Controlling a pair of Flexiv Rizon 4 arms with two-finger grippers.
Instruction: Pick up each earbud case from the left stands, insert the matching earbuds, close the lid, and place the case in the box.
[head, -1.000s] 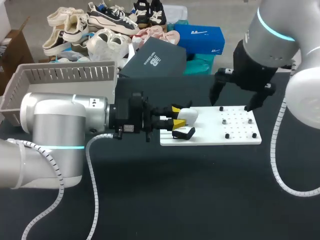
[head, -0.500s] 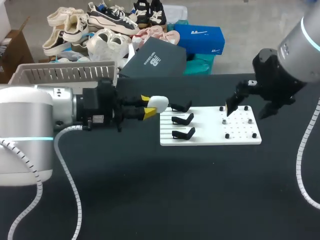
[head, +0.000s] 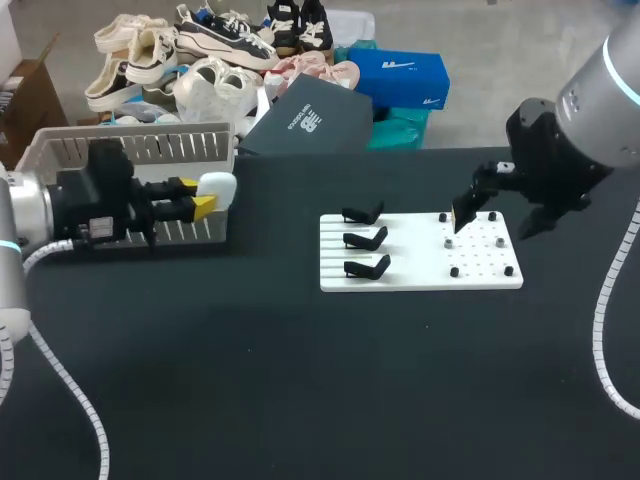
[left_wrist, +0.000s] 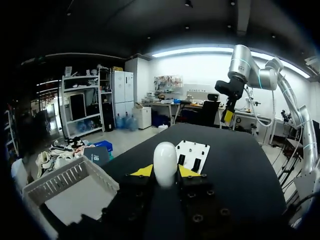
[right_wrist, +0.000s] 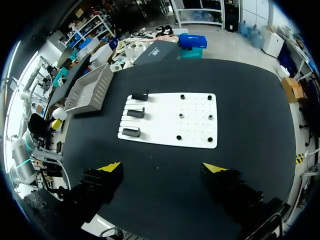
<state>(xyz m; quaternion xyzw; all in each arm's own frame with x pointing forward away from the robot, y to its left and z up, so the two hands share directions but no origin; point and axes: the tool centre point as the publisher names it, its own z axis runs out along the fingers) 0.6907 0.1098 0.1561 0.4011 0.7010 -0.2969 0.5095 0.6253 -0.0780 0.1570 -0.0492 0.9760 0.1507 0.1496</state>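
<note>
Withdrawn leftward from the three black stands (head: 365, 240), the left gripper (head: 205, 197) now hangs before the front wall of the grey slatted plastic basket (head: 130, 145), its yellow tips clamped on the white egg-shaped earbud case (head: 218, 187). Long axis of the case runs along the fingers, rounded end toward the white pegged board (head: 420, 280). Bare black tabletop (head: 300, 380) separates case and board. Right gripper (head: 497, 218), now still, hovers over the board's right end, fingers spread wide and empty.
</note>
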